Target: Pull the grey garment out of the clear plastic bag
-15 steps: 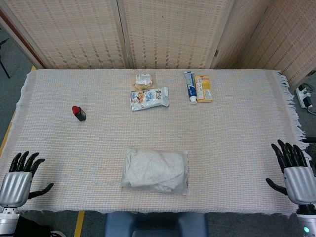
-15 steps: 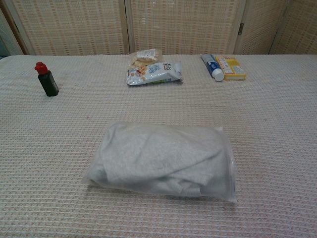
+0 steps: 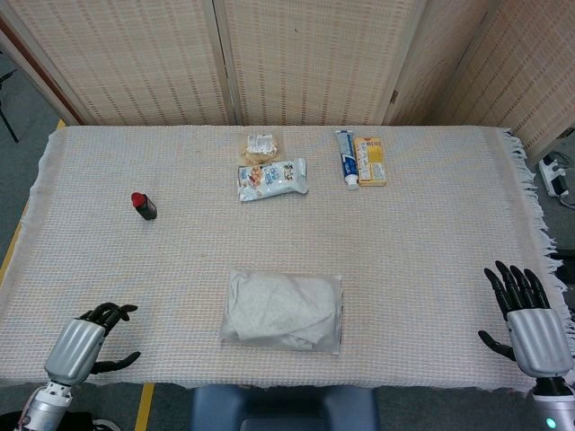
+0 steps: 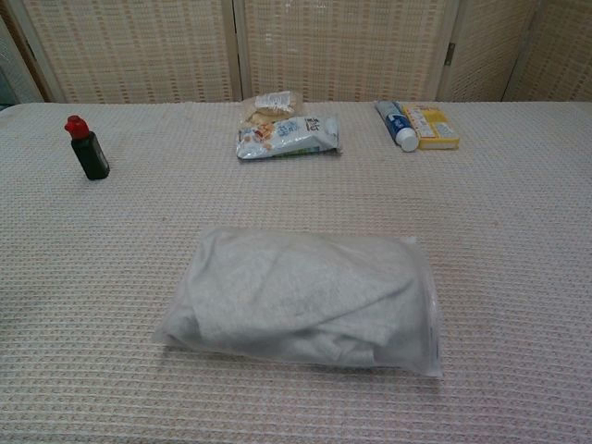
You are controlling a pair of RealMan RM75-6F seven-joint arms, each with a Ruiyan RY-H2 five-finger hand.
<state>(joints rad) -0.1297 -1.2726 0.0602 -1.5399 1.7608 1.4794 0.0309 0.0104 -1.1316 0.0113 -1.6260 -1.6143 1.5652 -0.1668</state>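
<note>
The grey garment [image 3: 280, 308] [image 4: 296, 298] lies folded inside the clear plastic bag [image 3: 336, 314] [image 4: 427, 314] at the near middle of the table. The bag lies flat with its sealed strip along the right side. My left hand [image 3: 88, 339] hovers at the near left corner, well left of the bag, holding nothing, fingers together and half closed. My right hand [image 3: 527, 312] is at the near right edge, far from the bag, fingers spread upward and empty. Neither hand shows in the chest view.
A small black bottle with a red cap [image 3: 144, 206] [image 4: 87, 148] stands at the left. Two snack packets [image 3: 271, 177] [image 4: 287, 135] lie at the far middle. A toothpaste tube [image 3: 347, 160] and a yellow box [image 3: 370, 161] lie far right. A folding screen stands behind the woven tablecloth [image 3: 431, 233].
My left hand has moved right and inward over the table's near corner, tilting forward. My right hand has shifted slightly left and down.
</note>
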